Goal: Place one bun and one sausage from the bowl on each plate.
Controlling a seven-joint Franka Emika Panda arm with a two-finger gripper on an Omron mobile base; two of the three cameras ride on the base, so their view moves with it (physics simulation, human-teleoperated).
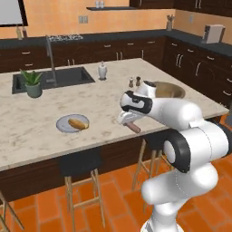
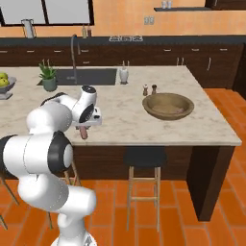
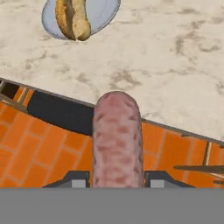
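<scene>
Bun [image 1: 78, 123] already on plate [image 1: 63, 127]; gripper [image 1: 130, 121] fingers clamped on sausage [image 1: 134, 128], not yet delivered from bowl [image 1: 174, 90].

Two base cameras look forward and down from behind the arm, one at its left, one at its right, both taking in the marble table [image 1: 41, 136], sink and back wall. A third, on the hand, peers closely along the fingers at the table's near edge.
</scene>
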